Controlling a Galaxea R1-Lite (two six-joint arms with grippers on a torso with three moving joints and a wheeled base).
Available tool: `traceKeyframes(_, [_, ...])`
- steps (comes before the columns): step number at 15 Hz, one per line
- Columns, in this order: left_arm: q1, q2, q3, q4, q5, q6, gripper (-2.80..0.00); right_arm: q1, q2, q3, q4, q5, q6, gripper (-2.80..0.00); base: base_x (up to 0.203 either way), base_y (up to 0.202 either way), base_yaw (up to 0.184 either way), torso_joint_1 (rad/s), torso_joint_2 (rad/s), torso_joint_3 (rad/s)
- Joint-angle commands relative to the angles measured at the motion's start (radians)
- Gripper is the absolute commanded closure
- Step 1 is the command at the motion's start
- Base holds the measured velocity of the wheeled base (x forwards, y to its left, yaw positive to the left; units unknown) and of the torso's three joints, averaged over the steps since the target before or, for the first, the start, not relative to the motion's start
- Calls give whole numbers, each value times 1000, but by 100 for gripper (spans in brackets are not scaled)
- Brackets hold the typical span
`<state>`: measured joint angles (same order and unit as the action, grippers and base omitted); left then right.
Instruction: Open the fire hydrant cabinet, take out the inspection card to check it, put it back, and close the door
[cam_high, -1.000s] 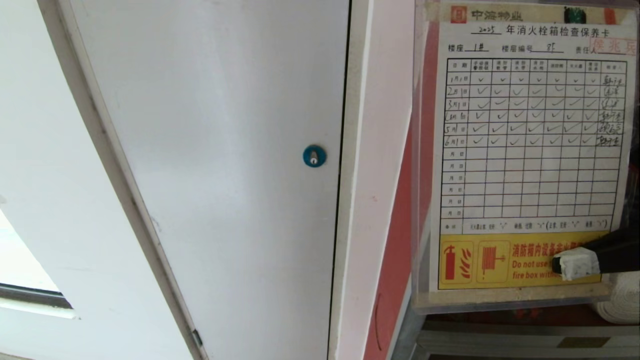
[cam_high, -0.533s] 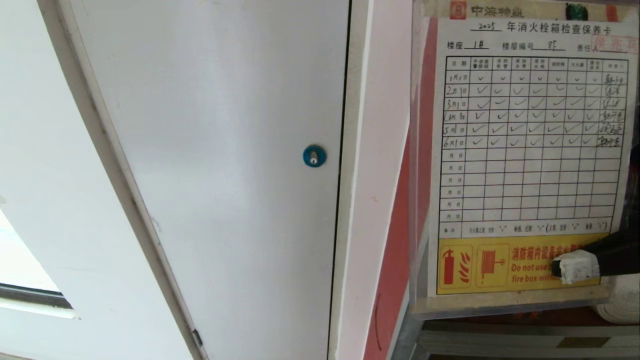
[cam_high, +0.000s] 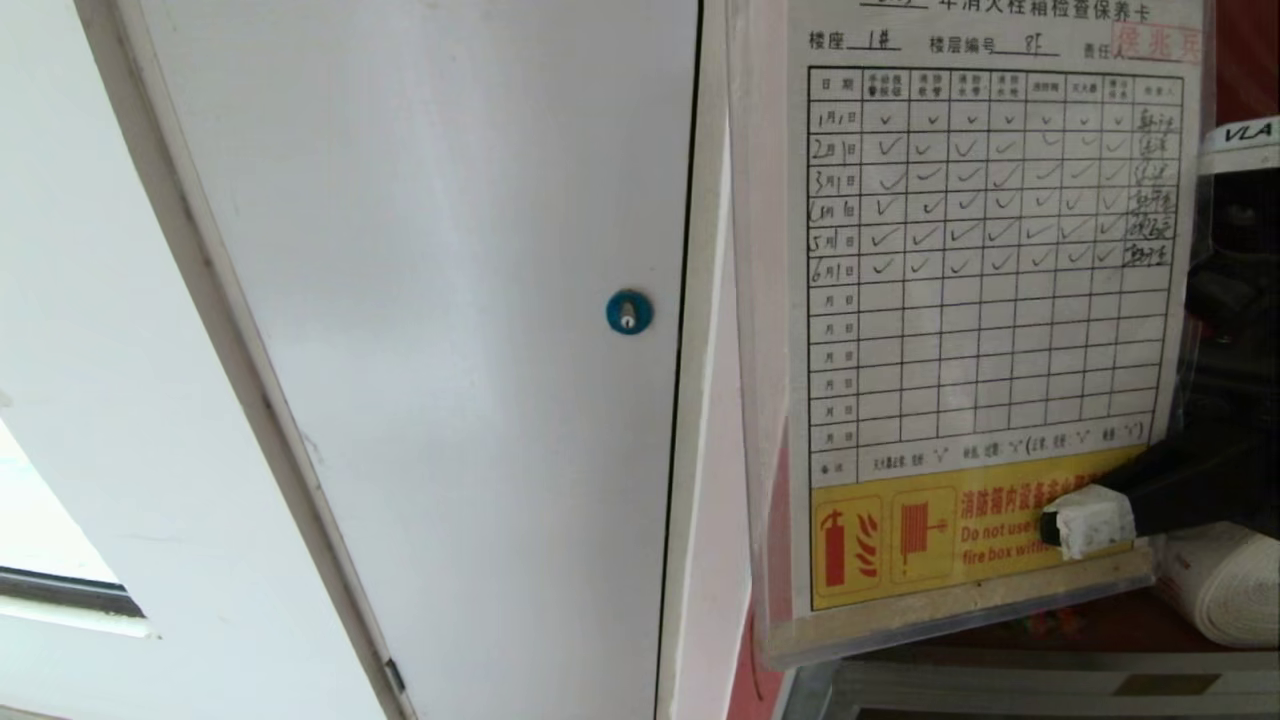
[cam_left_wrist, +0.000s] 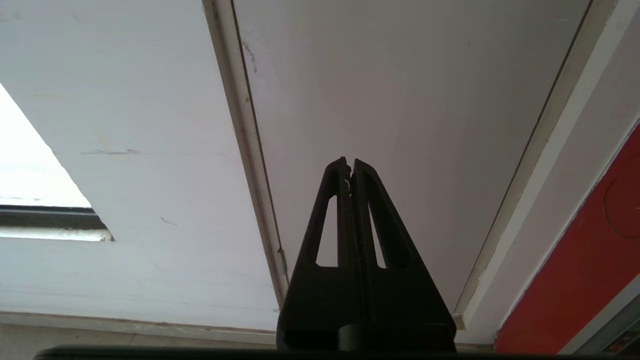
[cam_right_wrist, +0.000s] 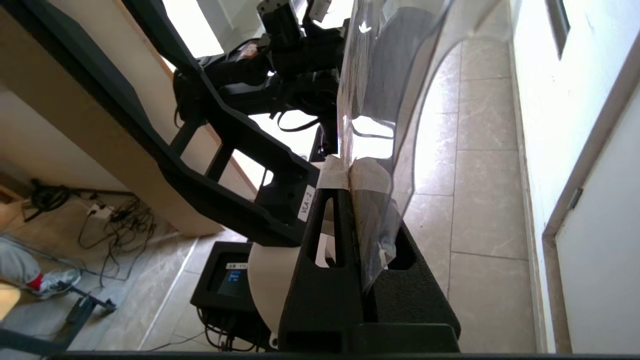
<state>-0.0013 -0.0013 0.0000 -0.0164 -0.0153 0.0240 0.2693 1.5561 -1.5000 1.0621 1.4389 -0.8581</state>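
Right gripper (cam_high: 1085, 520) enters the head view from the right edge; jaws clamped on the lower right corner of the inspection card (cam_high: 985, 320), white-padded fingertip (cam_high: 1090, 522) pressed on the yellow band at the card's foot. Card sits in a clear plastic sleeve, held upright and facing the head camera, slightly tilted, filling the upper right of the view. Printed grid legible: top six rows ticked, lower rows blank; top edge of the card cut off by the frame.

Right wrist view: the sleeve passes edge-on between the right gripper's (cam_right_wrist: 350, 175) closed jaws and bows away past them.

Behind the card, the red interior of the fire hydrant cabinet (cam_high: 775, 520) shows as a narrow strip, mostly hidden by the sheet. Rolled white hose (cam_high: 1225, 580) lies just beside the card's lower right corner, below the gripper. Left of the card: plain white panel (cam_high: 420, 300) with blue round lock (cam_high: 629, 312), well apart from the gripper.

Left gripper (cam_left_wrist: 350, 167) idle, jaws pressed together, empty, pointing at the white panel.
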Motion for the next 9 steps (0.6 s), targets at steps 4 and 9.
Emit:
traceKeyframes(4, [0, 1, 6, 0, 0, 1, 0, 40, 31, -40, 11, 3, 6, 0, 0, 0, 0, 0, 0, 0])
traceKeyframes(9, [0, 0, 6, 0, 0, 1, 0, 64, 54, -90, 12, -11, 17, 0, 0, 0, 0, 0, 0, 0])
